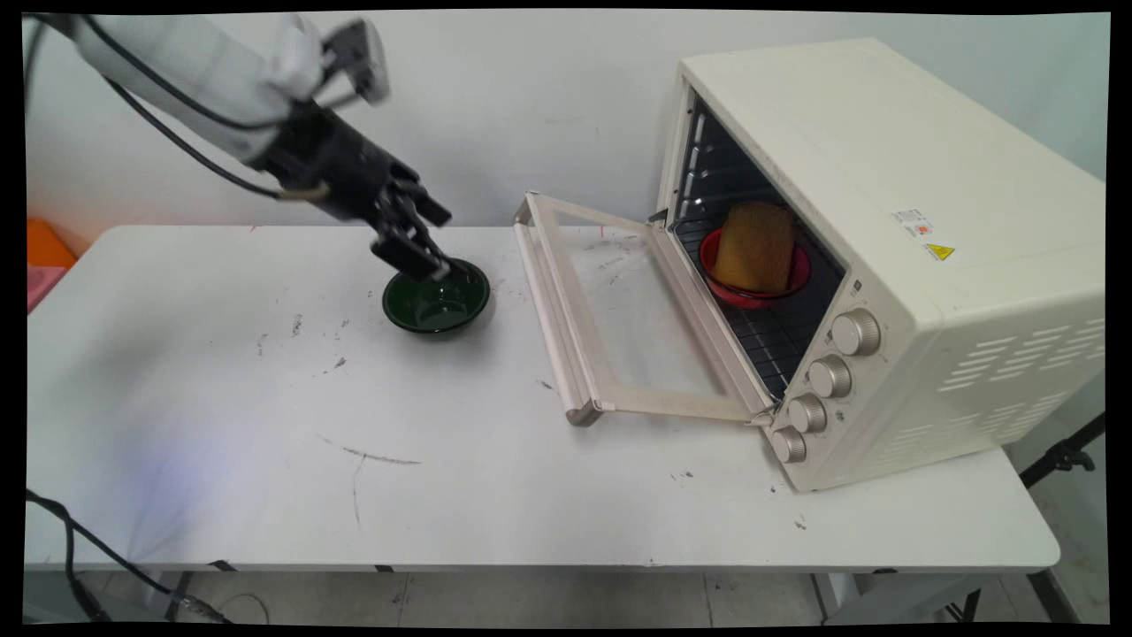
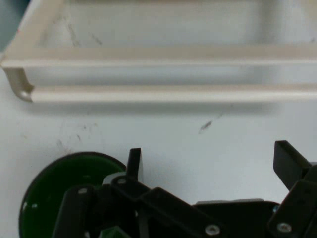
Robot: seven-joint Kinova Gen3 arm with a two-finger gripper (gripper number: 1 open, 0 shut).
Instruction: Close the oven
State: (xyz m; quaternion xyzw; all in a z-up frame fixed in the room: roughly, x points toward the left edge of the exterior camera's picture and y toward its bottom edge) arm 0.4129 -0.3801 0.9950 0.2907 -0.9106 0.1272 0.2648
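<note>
In the main view, the tool (image 1: 424, 252) is seen lowered at the far rim of a dark green bowl (image 1: 437, 298), which stands on the white counter (image 1: 265, 425) a little left of centre. From the bowl, a cream oven (image 1: 929, 248) stands at three o'clock, well apart, with its glass door (image 1: 619, 323) folded down onto the counter between the two. Inside the oven a red bowl (image 1: 752, 274) is seen on the rack, with a brown slab that looks like bread (image 1: 754, 246) leaning in it. The green bowl is judged to be stiff, glossy and probably slippery, light enough for one pinch, and possibly breakable if it is glass or ceramic; the rim is judged the only place where hold can be taken. In the hand view, the tool (image 2: 208, 158) is shown with its fingers spread wide: one finger (image 2: 134, 161) rises at the bowl's (image 2: 54, 188) rim and the other (image 2: 290, 163) stands over bare counter (image 2: 198, 129) at three o'clock, well clear of the bowl. Nothing is pinched between them. Whether the near finger touches the rim cannot be told. The door's frame and handle (image 2: 158, 91) are seen at twelve o'clock here, while the oven's inside, the red bowl and the bread are shown only in the main view.
</note>
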